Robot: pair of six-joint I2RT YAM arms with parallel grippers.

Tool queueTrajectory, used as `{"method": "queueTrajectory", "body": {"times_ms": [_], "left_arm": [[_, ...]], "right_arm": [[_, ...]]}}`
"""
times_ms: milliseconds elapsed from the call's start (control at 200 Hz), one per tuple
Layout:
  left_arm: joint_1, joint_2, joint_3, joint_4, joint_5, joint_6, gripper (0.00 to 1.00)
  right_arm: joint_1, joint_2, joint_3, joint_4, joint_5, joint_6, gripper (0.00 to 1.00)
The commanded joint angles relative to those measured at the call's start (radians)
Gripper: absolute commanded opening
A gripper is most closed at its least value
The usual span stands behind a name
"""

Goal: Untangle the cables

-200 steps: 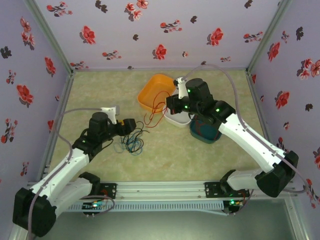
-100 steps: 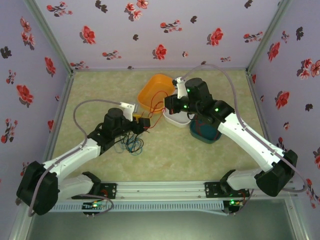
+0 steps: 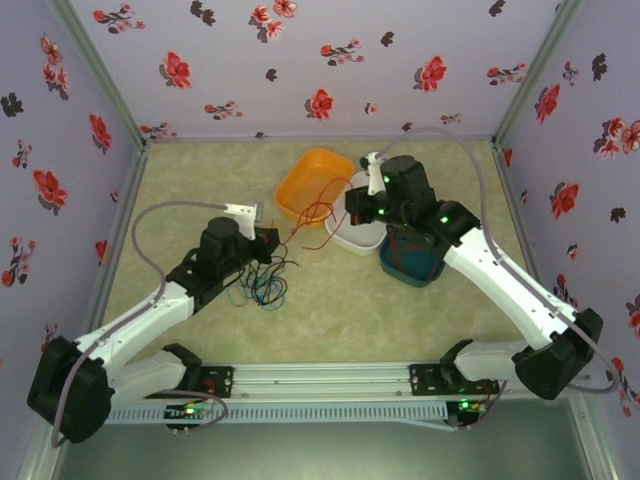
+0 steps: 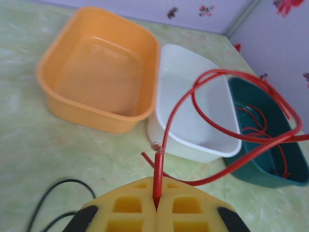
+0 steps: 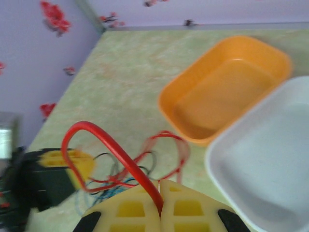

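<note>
We note orange bin [image 3: 312,185], white bin [image 3: 350,241], teal bin [image 3: 408,266] crowd mid-table. Red cable [image 4: 157,179] strung before them, tangle [image 3: 262,288] beneath. Table clear far left, near edge.

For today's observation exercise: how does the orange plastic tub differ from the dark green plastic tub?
The orange plastic tub is empty; the dark green plastic tub has thin red cable lying in it. In the left wrist view the orange tub sits left of the white plastic tub, the green tub right of it. Both are open, rounded rectangular tubs standing upright on the table.
</note>
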Motion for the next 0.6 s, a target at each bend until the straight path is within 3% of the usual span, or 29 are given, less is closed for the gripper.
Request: {"method": "queueTrajectory", "body": {"times_ms": [0,285,595], "left_arm": [[0.053,-0.081,-0.032,-0.111,-0.114,-0.046,0.00],[0.241,-0.289,-0.086,-0.341,-0.171,-0.138,0.00],[0.347,-0.390,-0.039,-0.561,-0.243,-0.115,0.00]], "right_arm": [[-0.063,-0.046,0.030,-0.129,0.164,0.023,0.00],[-0.203,-0.151,-0.013,-0.244,0.325,0.056,0.00],[-0.299,-0.238,0.011,-0.322,0.431,0.029,0.00]]}}
